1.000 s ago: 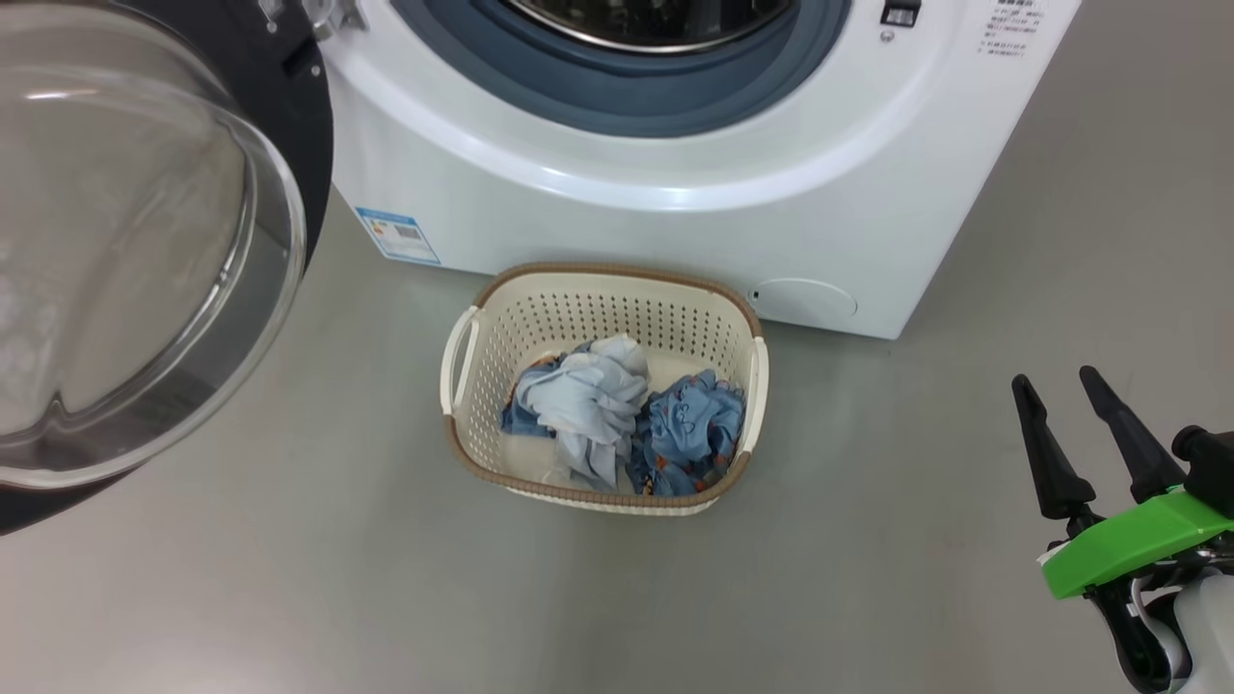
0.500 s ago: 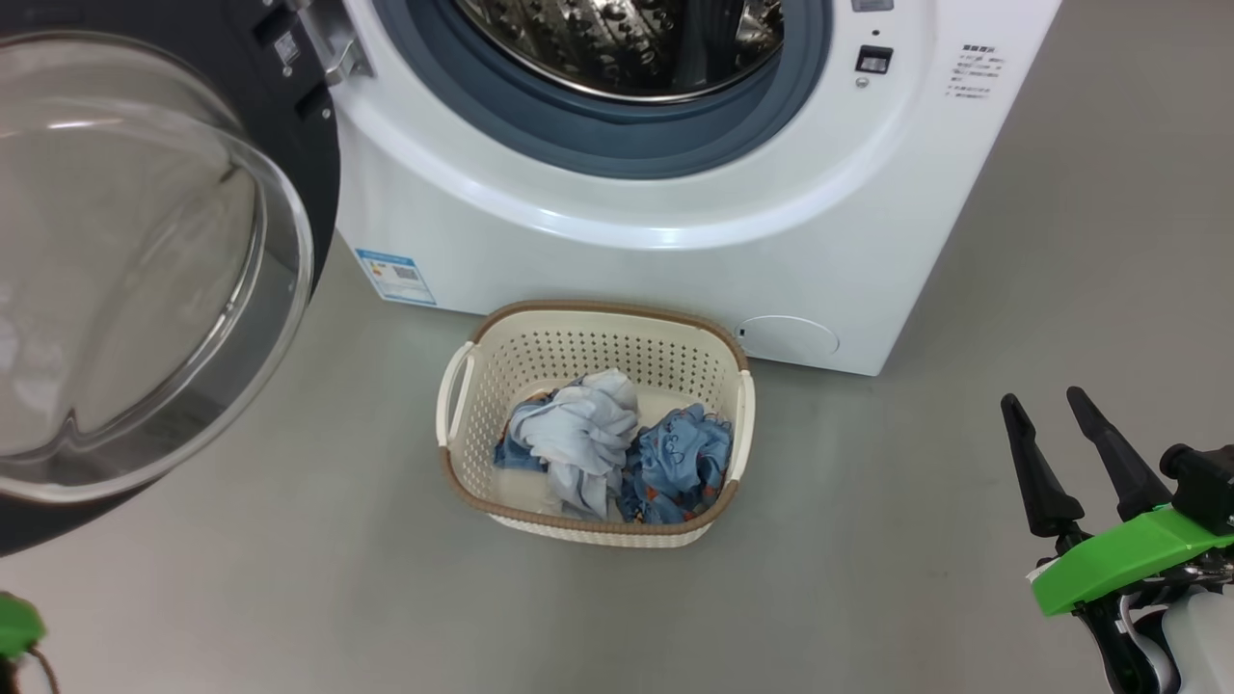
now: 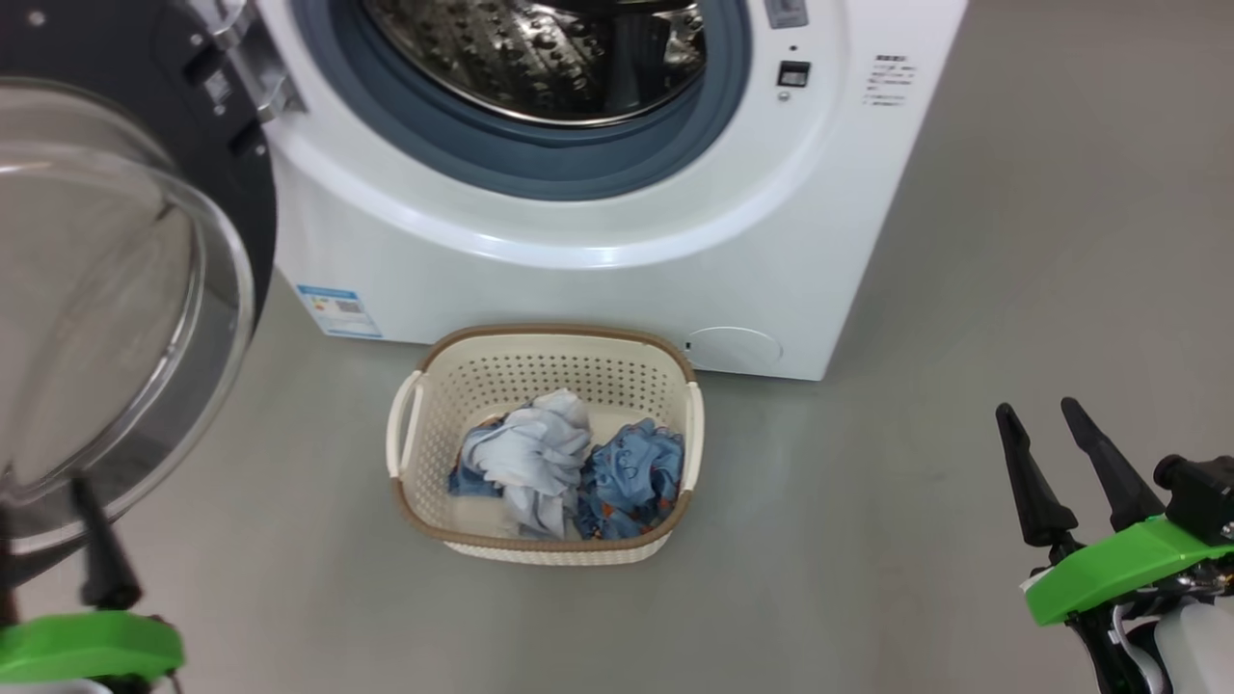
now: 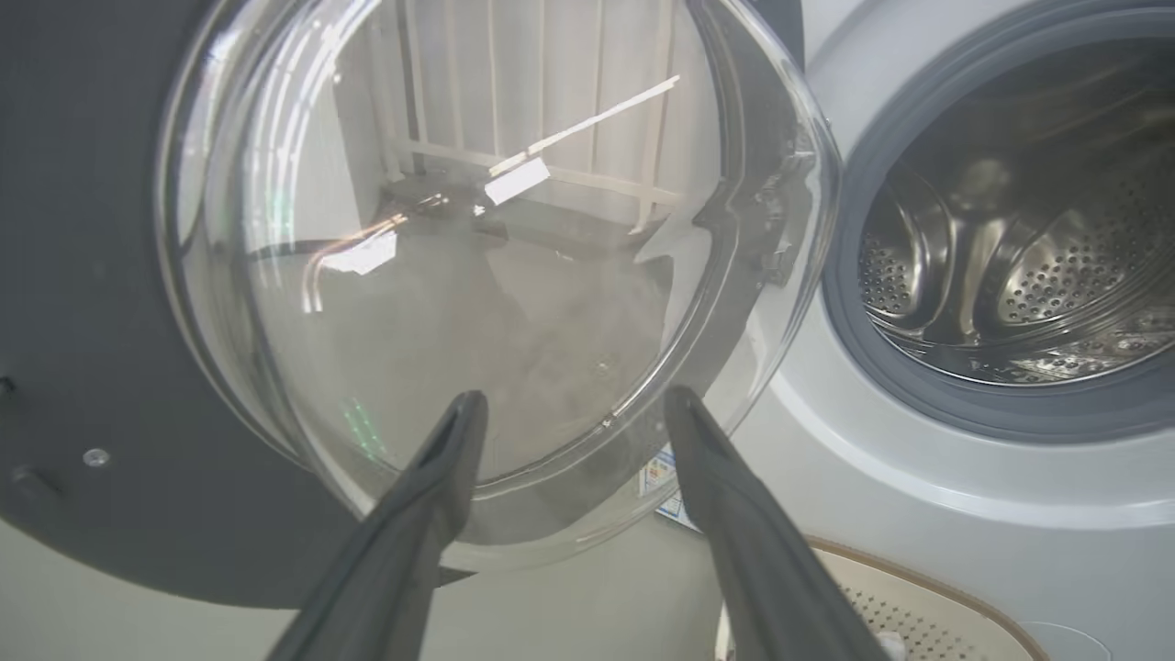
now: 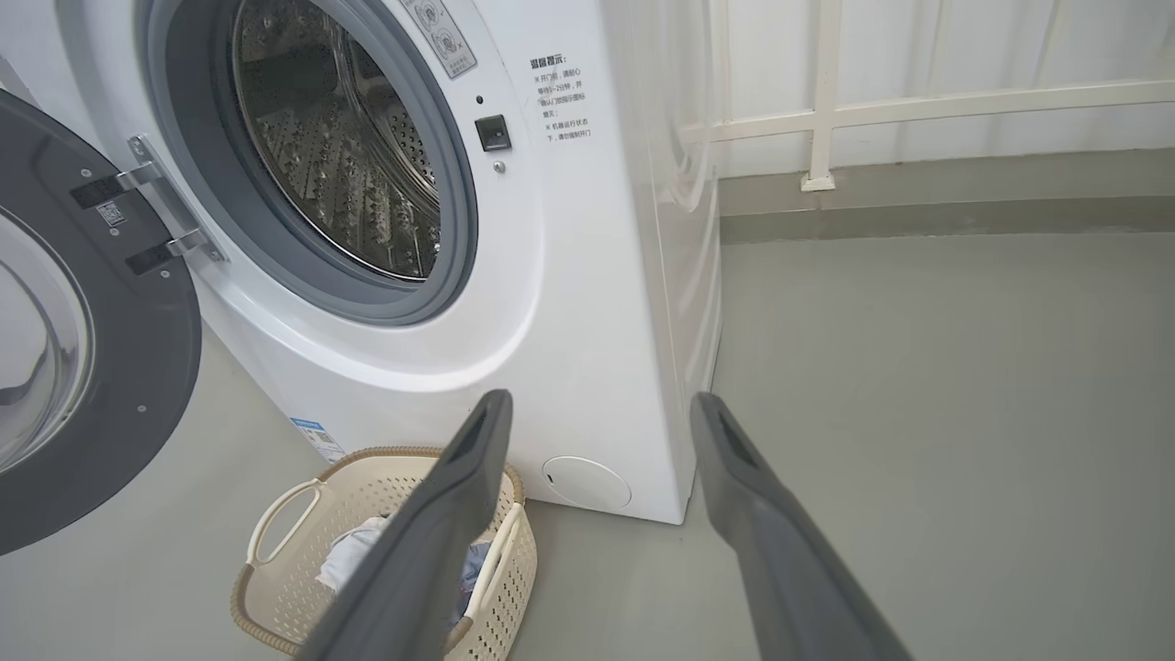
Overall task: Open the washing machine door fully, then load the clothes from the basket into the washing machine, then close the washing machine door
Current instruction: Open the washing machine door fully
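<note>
Washing machine [image 3: 578, 280]: mouth uncovered, the steel drum [image 3: 540, 58] open to view inside the grey-blue gasket [image 3: 540, 169], and I see no garment in the part of it that shows. Washing machine door [image 3: 106, 308]: swung out on its hinge [image 3: 246, 72] to my left, with the glass bowl facing me and well clear of the opening. I judge step one done or nearly so, but I cannot tell whether the door is hard against its stop. Basket [image 3: 540, 334]: on the floor [image 3: 916, 386] just in front of the machine's lower front panel, under the opening and slightly to the left of the round cap. Clothes, both in the basket: the pale garment [image 3: 525, 467] left of centre, the blue printed garment [image 3: 631, 477] touching it on the right, with a bit more blue cloth showing under the pale one. Loading not started; that means two picks and two drops into the drum, then the door closing. Left gripper [image 4: 571, 399]: fingers spread wide with nothing between them, pointing at the lower edge of the door's glass. I cannot tell whether the tips touch it. Right gripper [image 3: 1038, 413]: fingers apart, empty, over bare floor well to the right of the basket. Estimate about a third done. Next move calls for one of my arms to come down over the basket.
</note>
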Available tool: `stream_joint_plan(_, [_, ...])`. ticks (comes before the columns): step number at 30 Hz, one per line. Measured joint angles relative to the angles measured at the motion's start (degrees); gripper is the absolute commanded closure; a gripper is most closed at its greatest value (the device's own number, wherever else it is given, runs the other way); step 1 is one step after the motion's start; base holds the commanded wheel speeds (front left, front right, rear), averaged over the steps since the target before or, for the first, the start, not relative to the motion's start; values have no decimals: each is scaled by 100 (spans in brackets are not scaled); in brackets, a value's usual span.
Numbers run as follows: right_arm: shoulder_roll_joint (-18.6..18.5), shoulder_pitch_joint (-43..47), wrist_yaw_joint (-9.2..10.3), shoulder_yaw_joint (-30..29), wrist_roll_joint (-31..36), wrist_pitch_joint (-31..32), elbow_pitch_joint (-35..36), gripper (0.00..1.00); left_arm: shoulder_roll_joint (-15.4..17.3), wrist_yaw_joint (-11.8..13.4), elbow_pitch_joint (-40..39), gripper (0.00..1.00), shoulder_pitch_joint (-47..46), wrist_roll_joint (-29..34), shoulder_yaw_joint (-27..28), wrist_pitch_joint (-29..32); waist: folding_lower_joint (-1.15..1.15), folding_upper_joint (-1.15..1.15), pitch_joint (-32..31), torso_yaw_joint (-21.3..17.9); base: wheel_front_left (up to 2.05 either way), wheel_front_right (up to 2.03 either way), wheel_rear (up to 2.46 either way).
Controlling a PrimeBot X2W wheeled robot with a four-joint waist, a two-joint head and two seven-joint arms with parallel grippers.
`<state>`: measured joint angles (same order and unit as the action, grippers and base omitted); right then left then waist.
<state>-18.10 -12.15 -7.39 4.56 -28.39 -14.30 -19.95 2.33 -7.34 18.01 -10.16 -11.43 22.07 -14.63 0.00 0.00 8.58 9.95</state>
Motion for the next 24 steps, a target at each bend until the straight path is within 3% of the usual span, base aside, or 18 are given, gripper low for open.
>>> stream_joint_plan(13, [54, 62, 0, -78, 0, 0, 8, 0, 178, 0, -187, 0, 247, -421, -1073, 0, 0, 0, -54, -515, 0, 0, 0])
stream_joint_plan(24, [91, 78, 0, -104, 0, 0, 10, 0, 279, 0, -143, 0, 327, -509, -1597, 0, 0, 0, -120, -971, 0, 0, 0])
